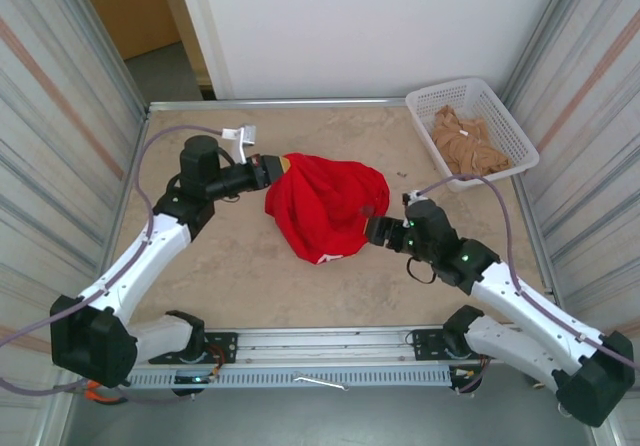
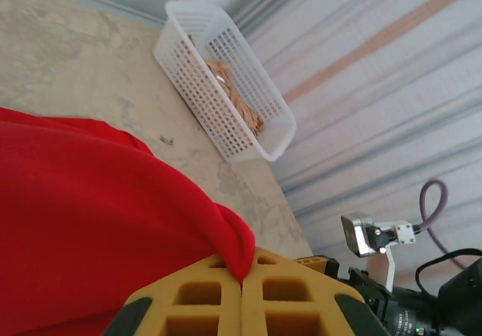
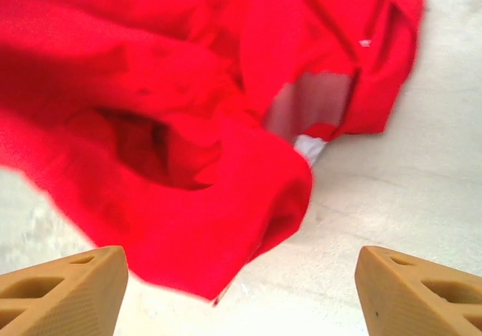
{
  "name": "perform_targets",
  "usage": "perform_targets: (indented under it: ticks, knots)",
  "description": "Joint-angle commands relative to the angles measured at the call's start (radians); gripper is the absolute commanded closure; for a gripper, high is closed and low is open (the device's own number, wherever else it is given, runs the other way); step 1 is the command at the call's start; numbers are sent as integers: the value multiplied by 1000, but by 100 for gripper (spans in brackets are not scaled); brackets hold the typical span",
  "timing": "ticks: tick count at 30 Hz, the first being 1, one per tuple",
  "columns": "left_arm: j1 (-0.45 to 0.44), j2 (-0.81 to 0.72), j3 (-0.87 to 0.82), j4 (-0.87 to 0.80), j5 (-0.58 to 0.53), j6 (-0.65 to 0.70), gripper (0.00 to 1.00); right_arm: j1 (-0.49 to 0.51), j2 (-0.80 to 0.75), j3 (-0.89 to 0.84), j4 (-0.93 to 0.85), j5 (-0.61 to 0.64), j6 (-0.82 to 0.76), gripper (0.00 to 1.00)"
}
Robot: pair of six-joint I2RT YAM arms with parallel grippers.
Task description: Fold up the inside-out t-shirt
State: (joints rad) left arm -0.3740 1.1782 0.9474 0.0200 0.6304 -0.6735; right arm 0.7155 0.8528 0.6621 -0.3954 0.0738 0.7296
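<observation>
The inside-out t-shirt (image 1: 325, 206) is a bright red bunched heap in the middle of the table. My left gripper (image 1: 270, 169) is at its left edge, fingers shut on a fold of the red cloth (image 2: 242, 264). In the left wrist view the shirt (image 2: 83, 223) spreads out from that pinch. My right gripper (image 1: 375, 228) is at the shirt's right side. Its tan fingers (image 3: 68, 291) stand wide apart, open, with nothing between them (image 3: 241, 298). A loose, blurred corner of the shirt (image 3: 188, 125) hangs just beyond them, beside a small white patch (image 3: 309, 146).
A white plastic basket (image 1: 450, 89) holding tan-beige cloth (image 1: 465, 144) stands at the table's back right corner, also in the left wrist view as the basket (image 2: 203, 87). Corrugated walls close in both sides. Bare tabletop (image 1: 250, 266) lies in front of the shirt.
</observation>
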Motion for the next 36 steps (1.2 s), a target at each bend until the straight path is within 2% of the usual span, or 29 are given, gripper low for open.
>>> perform_targets:
  ticks: [1, 3, 6, 13, 16, 17, 20, 21, 25, 26, 28, 30, 33, 36]
  knots:
    - [-36, -7, 18, -44, 18, 64, 100, 105, 83, 119, -3, 91, -161, 21]
    - [-58, -11, 25, -53, 14, 68, 100, 181, 188, 191, 11, 130, -203, 19]
    - [-74, -21, 36, -73, 4, 68, 100, 238, 334, 288, 32, 170, -238, 18]
    - [-79, -56, 63, -107, -9, 64, 100, 235, 602, 423, 85, 195, -246, 18]
    - [-67, -59, 66, -106, -14, 63, 100, 208, 680, 453, 112, 158, -245, 25]
    - [-59, -55, 67, -104, -8, 61, 100, 192, 691, 460, 115, 136, -246, 34]
    - [-18, -35, 67, -100, 7, 51, 100, 134, 671, 457, 128, 26, -244, 91]
    - [4, -21, 71, -101, 6, 52, 100, 112, 648, 451, 124, -17, -237, 100]
    - [103, 97, 126, -106, 31, 74, 100, 60, 532, 411, 116, -120, -209, 100]
    - [122, 142, 154, -109, 42, 87, 98, 49, 509, 405, 115, -142, -198, 100]
    - [139, 216, 205, -121, 63, 123, 74, 30, 485, 404, 109, -168, -183, 100]
    - [139, 254, 221, -132, 58, 158, 61, 8, 494, 415, 103, -199, -181, 100]
    - [122, 211, 134, -123, 11, 149, 49, -43, 542, 426, 93, -287, -171, 100]
    - [46, 71, -19, -133, -117, 149, 41, -65, 557, 426, 65, -312, -169, 100]
